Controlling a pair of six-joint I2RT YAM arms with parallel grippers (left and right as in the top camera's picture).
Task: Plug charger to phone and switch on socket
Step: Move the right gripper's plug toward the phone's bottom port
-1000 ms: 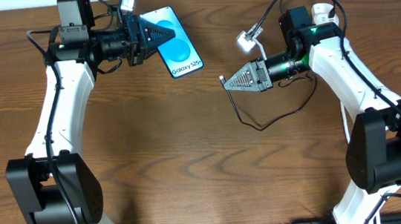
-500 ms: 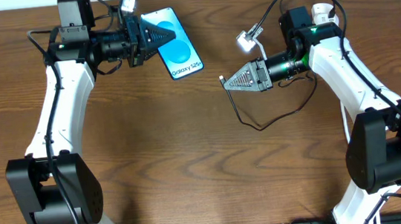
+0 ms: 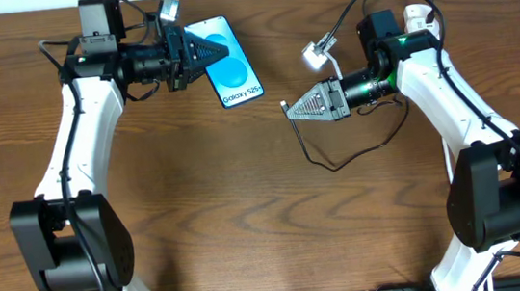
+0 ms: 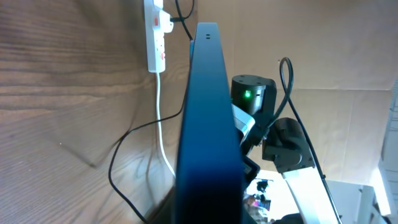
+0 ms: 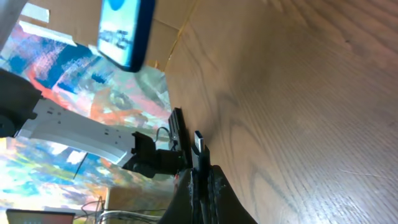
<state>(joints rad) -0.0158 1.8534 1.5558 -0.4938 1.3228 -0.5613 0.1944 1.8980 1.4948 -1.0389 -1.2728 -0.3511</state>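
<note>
phone [image 3: 233,71]: slim, rigid, slick glass; left gripper [image 3: 215,44] jaws pinch its left edge, seemingly raised. charger [image 3: 339,161]: light, limp cable; right gripper [image 3: 291,110] jaws pinch it behind the plug tip [image 5: 198,142], right of the phone.

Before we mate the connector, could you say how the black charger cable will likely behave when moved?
Probably floppy: the charger cable lies in a loose loop behind the right tool. Only the short plug tip past the tool looks stiff enough to push. Thin, so likely light and easily dragged.

A robot lab: two white arms [image 3: 72,151] flank a wooden table [image 3: 246,195].
</note>
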